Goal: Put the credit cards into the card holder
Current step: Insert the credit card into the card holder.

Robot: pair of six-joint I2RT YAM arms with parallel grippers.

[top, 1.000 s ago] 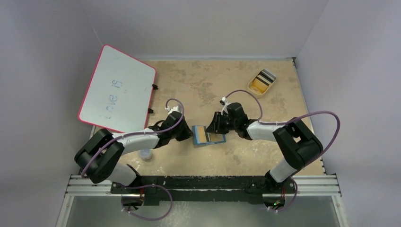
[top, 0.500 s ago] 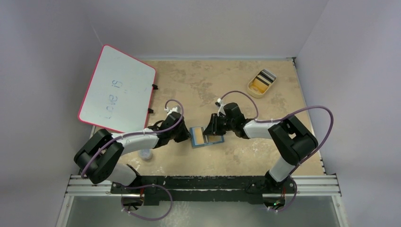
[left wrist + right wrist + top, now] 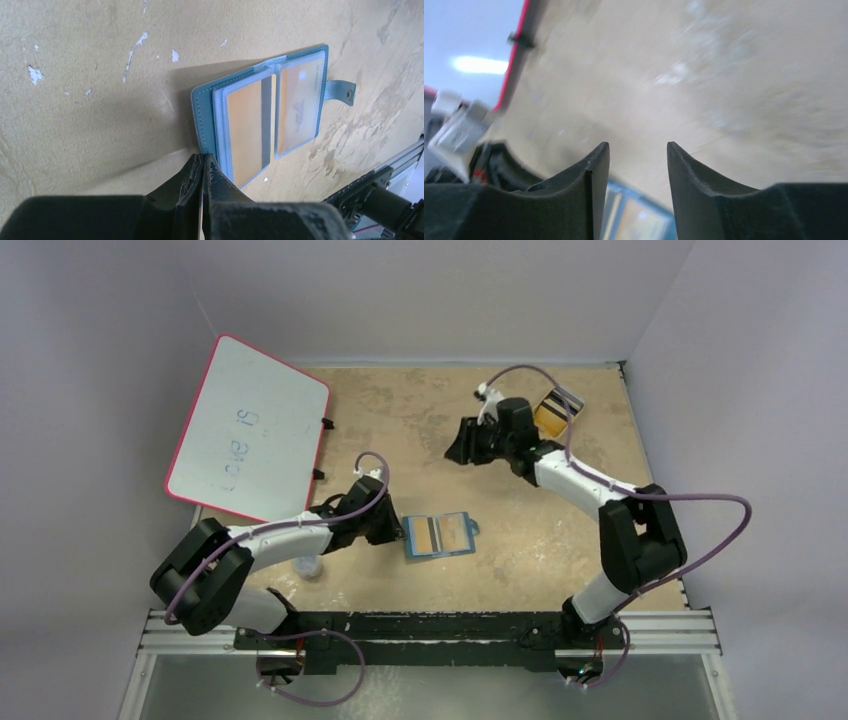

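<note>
Stitched teal card holder (image 3: 438, 536) lies open, glossy inside.

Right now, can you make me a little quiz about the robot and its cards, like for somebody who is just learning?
1. True or false: the wallet lies open on the table.
2. How many orange cards show inside it?
3. The left tool is shut, with its tip at the wallet's edge. The right tool is:
A. open, with nothing between its fingers
B. holding a card
C. holding the wallet

Key: 1 true; 2 two; 3 A.
</note>
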